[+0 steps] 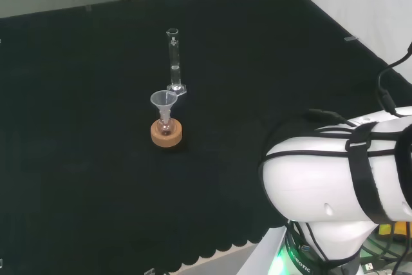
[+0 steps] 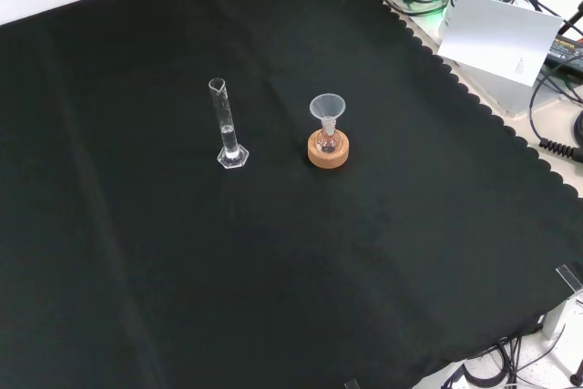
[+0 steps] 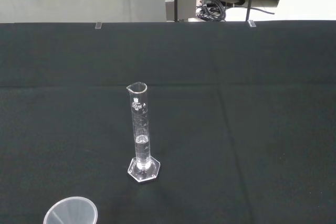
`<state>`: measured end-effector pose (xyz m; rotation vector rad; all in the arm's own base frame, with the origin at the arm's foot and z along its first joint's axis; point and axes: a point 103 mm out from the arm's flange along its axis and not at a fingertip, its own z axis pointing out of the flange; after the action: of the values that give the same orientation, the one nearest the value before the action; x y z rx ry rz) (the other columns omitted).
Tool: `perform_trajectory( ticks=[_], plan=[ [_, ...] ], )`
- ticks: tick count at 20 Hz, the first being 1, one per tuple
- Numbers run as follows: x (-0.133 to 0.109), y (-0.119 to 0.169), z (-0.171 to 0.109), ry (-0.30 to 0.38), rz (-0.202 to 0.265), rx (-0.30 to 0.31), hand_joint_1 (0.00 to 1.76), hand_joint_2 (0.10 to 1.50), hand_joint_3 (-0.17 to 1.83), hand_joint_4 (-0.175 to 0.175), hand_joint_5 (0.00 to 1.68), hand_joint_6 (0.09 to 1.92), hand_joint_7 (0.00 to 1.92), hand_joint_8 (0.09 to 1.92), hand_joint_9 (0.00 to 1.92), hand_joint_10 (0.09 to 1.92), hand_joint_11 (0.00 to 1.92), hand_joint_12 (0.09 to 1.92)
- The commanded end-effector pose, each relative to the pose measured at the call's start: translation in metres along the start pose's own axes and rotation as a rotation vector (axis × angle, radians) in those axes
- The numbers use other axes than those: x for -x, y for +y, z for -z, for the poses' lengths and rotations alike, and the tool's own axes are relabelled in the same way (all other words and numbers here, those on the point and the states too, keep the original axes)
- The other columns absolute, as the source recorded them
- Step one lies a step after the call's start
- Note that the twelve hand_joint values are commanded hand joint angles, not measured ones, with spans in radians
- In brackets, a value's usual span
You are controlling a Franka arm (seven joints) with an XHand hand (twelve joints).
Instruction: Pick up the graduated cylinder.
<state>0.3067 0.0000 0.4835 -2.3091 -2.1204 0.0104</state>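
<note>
The graduated cylinder (image 2: 227, 127) stands upright at nine o'clock of the funnel (image 2: 327, 108) in its cork-ringed flask (image 2: 328, 145); my hand's state I cannot tell.

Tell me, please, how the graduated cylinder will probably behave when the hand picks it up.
The graduated cylinder is tall and thin on a small base, so a sideways push would probably tip it. It looks like clear glass: likely stiff, smooth and breakable. A little liquid seems to sit near its bottom, so it should be light.

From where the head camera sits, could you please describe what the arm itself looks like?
The arm's link is a big, rounded, glossy white shell. Black cables and a black strap run across it, and a green glow shows at its base.
</note>
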Motion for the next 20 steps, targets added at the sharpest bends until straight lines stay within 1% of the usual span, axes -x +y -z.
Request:
perform_trajectory(
  ticks=[1,2,4,11,15,20],
  plan=[
    [0.0,0.0,0.0,-0.007,-0.001,0.012,0.13,1.32,-0.02,0.016,0.24,0.09,0.03,0.54,0.5,0.09,0.08,1.38],
    [0.0,0.001,0.0,-0.006,-0.001,0.011,0.06,1.36,0.0,0.026,0.22,0.09,0.02,0.51,0.49,0.09,0.07,1.37],
    [0.0,0.002,-0.001,-0.003,-0.002,0.008,0.01,1.39,0.01,0.033,0.22,0.09,0.01,0.5,0.49,0.09,0.07,1.36],
    [0.003,0.009,-0.007,-0.007,-0.019,0.0,0.0,1.4,0.02,0.033,0.22,0.09,0.02,0.49,0.49,0.09,0.07,1.36],
    [0.017,0.015,-0.021,-0.002,-0.054,-0.011,0.0,1.4,0.02,0.032,0.22,0.09,0.02,0.49,0.49,0.09,0.07,1.36],
    [0.04,0.023,-0.043,0.011,-0.07,-0.006,0.0,1.4,0.02,0.03,0.23,0.09,0.03,0.49,0.49,0.09,0.08,1.36]
  ],
)
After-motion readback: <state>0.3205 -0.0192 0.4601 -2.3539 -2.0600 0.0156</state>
